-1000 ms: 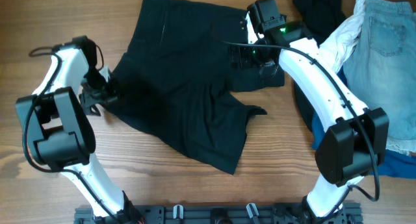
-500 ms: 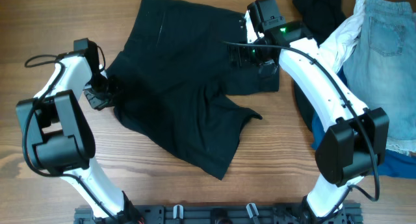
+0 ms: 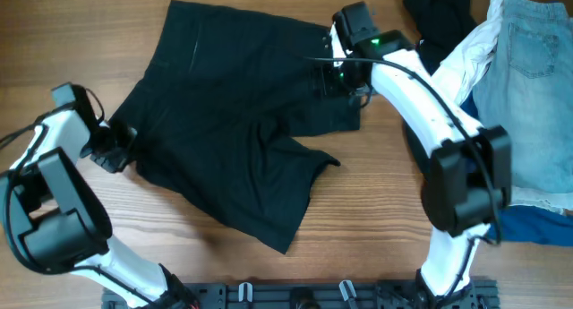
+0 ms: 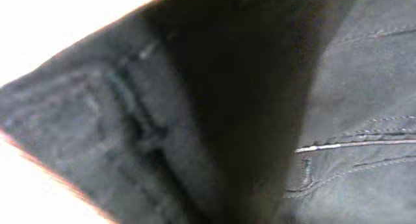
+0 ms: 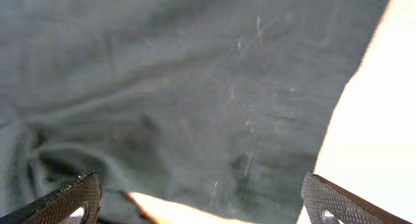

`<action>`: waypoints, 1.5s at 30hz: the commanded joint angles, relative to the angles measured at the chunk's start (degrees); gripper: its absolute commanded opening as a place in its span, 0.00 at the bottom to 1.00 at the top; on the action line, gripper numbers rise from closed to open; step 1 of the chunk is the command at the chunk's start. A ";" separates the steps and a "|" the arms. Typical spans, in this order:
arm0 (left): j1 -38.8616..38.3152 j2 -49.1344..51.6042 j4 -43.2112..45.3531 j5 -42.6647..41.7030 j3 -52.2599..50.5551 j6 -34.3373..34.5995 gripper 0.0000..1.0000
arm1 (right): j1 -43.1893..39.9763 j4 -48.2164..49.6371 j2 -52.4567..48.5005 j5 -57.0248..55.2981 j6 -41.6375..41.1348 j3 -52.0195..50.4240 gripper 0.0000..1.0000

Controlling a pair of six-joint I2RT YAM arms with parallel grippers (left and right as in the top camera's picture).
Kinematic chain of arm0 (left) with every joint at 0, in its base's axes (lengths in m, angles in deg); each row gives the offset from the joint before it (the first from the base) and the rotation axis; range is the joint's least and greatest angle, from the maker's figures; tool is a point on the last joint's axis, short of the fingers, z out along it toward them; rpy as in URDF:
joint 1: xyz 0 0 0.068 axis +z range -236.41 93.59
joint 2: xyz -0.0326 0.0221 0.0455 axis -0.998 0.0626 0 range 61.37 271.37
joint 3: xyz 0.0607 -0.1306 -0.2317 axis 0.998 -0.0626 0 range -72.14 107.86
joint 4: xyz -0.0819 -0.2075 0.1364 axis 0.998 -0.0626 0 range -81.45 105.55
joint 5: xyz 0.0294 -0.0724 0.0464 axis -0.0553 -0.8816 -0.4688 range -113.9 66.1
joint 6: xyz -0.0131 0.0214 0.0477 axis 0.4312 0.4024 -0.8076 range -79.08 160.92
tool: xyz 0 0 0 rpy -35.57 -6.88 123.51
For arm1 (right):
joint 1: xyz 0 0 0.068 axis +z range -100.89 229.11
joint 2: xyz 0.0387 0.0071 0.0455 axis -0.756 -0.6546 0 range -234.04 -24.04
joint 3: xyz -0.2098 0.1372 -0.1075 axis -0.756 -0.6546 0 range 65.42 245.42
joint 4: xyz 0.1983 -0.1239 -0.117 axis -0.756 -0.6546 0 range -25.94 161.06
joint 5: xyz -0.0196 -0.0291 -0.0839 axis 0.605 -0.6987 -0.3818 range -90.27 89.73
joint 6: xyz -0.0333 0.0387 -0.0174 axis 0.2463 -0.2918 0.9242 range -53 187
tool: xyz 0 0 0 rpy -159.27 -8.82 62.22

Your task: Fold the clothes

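Note:
The clothes [image 3: 233, 139], a black shorts-like garment, lie spread across the middle of the wooden table [image 3: 72, 31], with one leg pointing toward the front edge. My left gripper [image 3: 115, 150] is at the garment's left edge, shut on the fabric. Dark cloth with stitched seams [image 4: 351, 87] fills the left wrist view, and the jaws themselves are hidden. My right gripper [image 3: 343, 83] stands open over the garment's right edge. In the right wrist view its fingertips [image 5: 71, 198] are wide apart, with black fabric [image 5: 195, 87] beneath them.
Light-blue denim shorts [image 3: 528, 67] lie at the far right, with a bright blue cloth [image 3: 537, 227] below them. Another dark cloth [image 3: 439, 9] sits at the back, right of my right arm. A black rail [image 3: 295, 296] runs along the front edge.
My left gripper has shut on the garment's left edge and moved left, dragging the whole garment left. The right gripper has shifted slightly left and stays open.

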 commanded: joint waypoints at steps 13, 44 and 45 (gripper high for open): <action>-2.03 6.84 7.80 -4.39 -6.75 -4.09 1.00 | 0.22 -0.79 -6.36 2.58 -4.35 -4.85 0.99; -13.73 -33.51 0.74 7.41 1.40 -7.91 1.00 | -5.20 31.89 -20.20 -10.34 -8.68 -14.93 0.92; -13.73 -32.96 0.79 7.41 1.40 -7.89 1.00 | -5.55 33.07 -20.48 -10.34 -8.61 -14.78 0.92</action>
